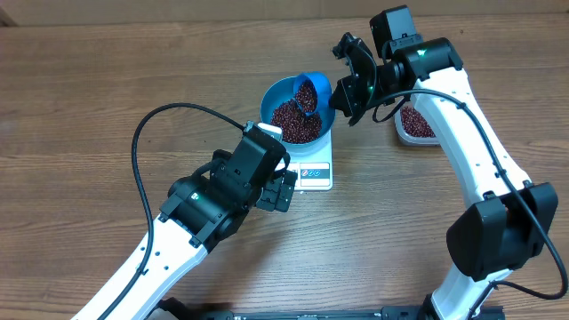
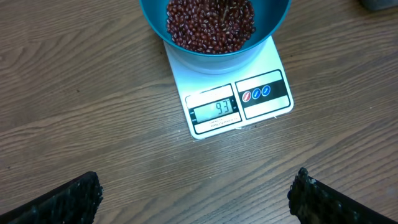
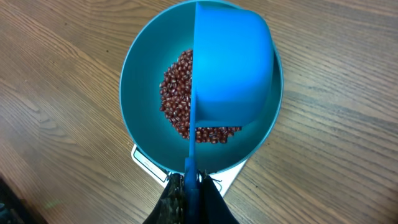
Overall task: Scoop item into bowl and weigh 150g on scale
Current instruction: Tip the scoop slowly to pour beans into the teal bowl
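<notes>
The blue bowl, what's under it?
A white scale, its display and buttons sticking out in front. The bowl covers the rest of its top, so that part is hidden.

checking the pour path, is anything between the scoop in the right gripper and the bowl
Nothing visible stands in the way. The right gripper holds the scoop by its handle, tipped directly over the open bowl on the scale. Only beans lie inside the bowl.
</notes>
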Controlling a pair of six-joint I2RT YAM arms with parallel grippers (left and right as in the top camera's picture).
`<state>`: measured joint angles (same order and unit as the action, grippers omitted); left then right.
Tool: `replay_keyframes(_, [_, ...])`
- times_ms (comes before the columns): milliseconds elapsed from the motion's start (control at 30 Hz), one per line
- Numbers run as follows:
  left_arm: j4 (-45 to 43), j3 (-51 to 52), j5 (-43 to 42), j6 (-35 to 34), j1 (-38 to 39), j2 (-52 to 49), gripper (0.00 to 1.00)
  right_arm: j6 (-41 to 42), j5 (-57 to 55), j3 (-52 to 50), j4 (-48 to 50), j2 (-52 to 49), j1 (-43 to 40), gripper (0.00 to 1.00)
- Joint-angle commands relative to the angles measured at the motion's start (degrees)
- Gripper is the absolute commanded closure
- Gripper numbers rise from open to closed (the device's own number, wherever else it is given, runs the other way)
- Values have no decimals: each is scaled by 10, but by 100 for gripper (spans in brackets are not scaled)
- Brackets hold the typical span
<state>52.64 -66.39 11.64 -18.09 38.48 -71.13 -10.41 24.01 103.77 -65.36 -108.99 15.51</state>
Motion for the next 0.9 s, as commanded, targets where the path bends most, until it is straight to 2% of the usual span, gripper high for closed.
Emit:
replay_keyframes(0, [-2,-13,4,-2,-3,7,0,-5,-4,21,8,44,2,96])
replay_keyframes(633, [-2,-13,4,-2,-3,7,0,-38,-8,21,-8,76,9,96])
replay_keyframes(867, [-2,-13,4,-2,-3,7,1,-48,-86,21,-15,77,43,96])
